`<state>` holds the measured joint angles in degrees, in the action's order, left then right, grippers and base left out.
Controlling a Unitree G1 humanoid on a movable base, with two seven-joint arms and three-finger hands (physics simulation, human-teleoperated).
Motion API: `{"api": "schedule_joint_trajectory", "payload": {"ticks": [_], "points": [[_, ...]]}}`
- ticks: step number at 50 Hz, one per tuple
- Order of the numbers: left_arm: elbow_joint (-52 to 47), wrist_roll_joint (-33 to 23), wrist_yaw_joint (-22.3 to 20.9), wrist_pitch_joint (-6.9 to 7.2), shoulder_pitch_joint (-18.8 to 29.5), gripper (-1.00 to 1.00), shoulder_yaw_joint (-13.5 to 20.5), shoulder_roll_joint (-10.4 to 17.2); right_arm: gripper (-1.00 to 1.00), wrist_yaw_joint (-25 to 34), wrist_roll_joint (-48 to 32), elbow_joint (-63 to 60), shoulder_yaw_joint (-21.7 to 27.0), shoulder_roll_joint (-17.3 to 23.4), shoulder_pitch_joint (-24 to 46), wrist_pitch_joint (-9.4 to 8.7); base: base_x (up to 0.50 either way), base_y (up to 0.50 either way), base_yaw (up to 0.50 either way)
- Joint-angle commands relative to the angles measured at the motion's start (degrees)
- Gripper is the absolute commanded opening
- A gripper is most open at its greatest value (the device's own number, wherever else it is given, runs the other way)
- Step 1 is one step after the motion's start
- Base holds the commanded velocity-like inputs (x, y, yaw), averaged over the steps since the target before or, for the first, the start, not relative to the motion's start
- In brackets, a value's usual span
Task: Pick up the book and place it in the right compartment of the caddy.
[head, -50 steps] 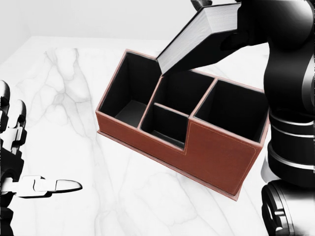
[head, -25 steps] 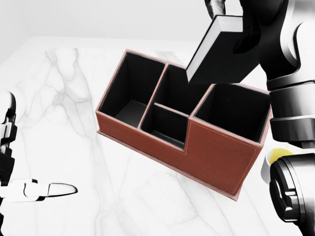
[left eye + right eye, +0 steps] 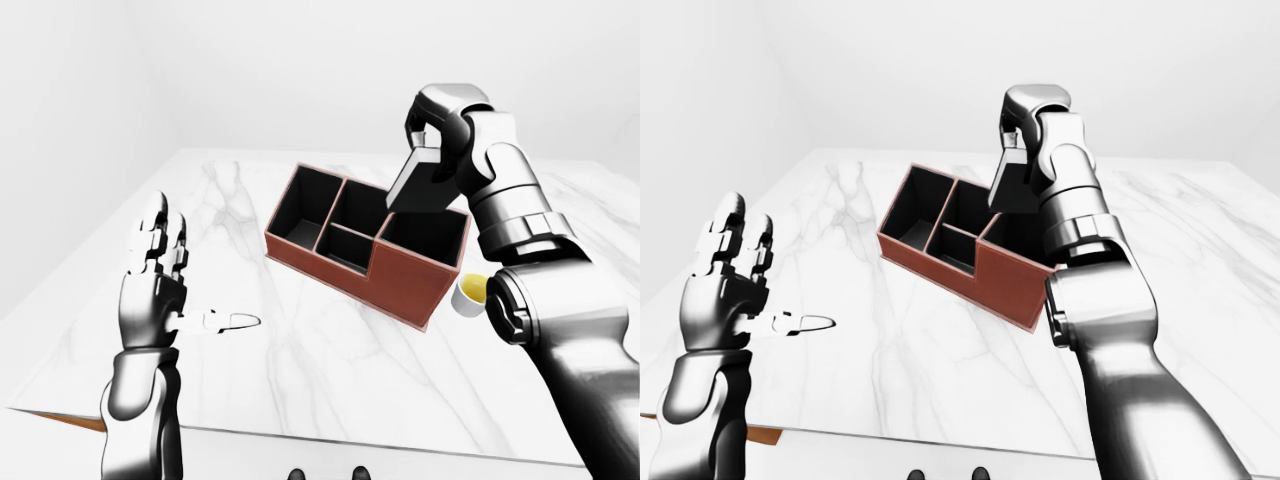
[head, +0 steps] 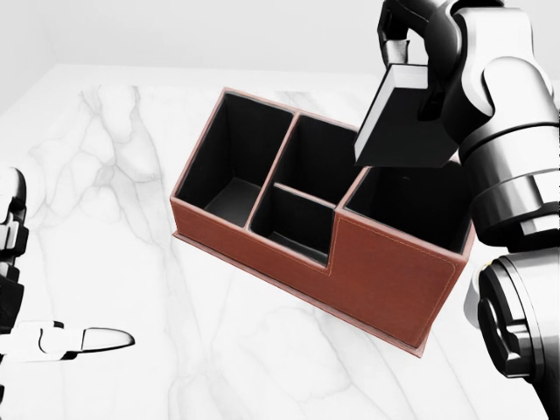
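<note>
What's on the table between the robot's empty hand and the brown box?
Nothing. In the left-eye view, only bare marble table lies between the open left hand and the caddy.

White marble table (image 3: 330, 370) with grey veining.
A brown leather caddy (image 4: 385, 284) with black compartments stands directly on the surface, set at an angle. A small white cup with yellow contents (image 3: 470, 292) sits just beside the caddy at 3 o'clock.
</note>
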<state>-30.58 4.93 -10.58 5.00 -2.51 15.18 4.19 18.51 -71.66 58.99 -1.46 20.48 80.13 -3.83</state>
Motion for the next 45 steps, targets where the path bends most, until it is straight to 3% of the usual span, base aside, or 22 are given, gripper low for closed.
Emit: {"api": "schedule_joint_trajectory", "payload": {"ticks": [1, 15, 45], "points": [[2.23, -0.14, 0.12, 0.0, 0.36, 1.0, -0.12, 0.25, -1.0, -6.94, -2.91, 7.77, -0.82, 0.48, 1.84, -0.09, 0.0, 0.0, 0.0], [2.33, -0.63, 0.29, 0.0, 0.28, 1.0, -0.37, 0.41, -1.0, -10.67, -3.57, 12.0, -1.06, 0.5, 1.48, -1.17, 0.0, 0.0, 0.0], [2.94, -1.28, 0.01, 0.0, -0.86, 1.0, 0.1, 0.01, -1.0, -15.62, -4.5, 15.92, -1.4, -0.34, -0.96, -1.17, 0.0, 0.0, 0.0]]}}
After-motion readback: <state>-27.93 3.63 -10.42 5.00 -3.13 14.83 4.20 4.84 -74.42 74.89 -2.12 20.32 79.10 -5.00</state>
